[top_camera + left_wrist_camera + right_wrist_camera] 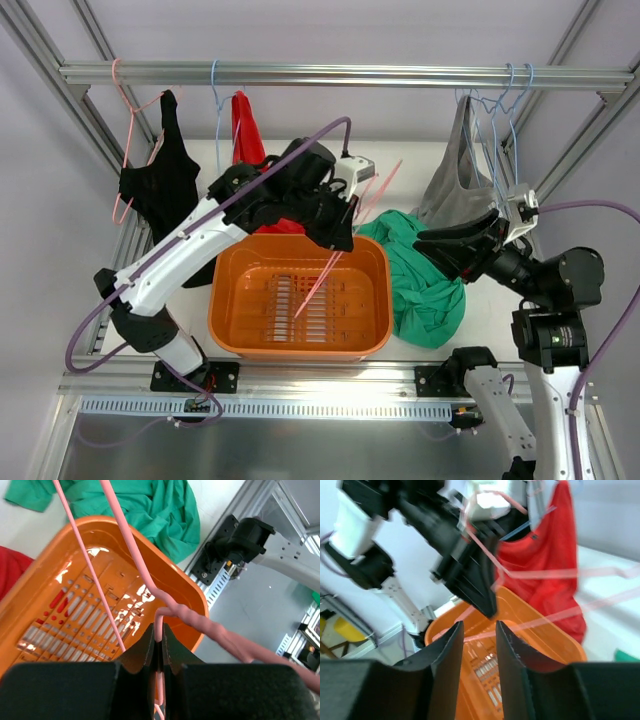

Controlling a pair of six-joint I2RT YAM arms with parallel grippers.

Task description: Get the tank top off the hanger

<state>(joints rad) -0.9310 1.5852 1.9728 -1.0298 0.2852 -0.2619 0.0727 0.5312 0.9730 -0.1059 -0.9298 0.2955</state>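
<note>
The salmon-pink wire hanger [330, 265] slants over the orange basket [300, 345], and my left gripper [345, 235] is shut on its neck. In the left wrist view the hanger [135, 555] runs bare from the gripper [158, 630], with no cloth on it. The teal tank top [425, 290] lies crumpled on the table to the right of the basket, also seen as the tank top [145, 505] beyond the basket rim [190, 587]. My right gripper [425, 240] hovers at the tank top's upper edge. Its jaws [479, 627] stand apart, nothing between them.
On the rail [340, 75] hang a black top [160, 185] on a pink hanger at the left, a red top [247, 130] on a blue hanger, and a grey top [460, 170] with blue hangers at the right. The red top [555, 555] hangs behind the basket [555, 640].
</note>
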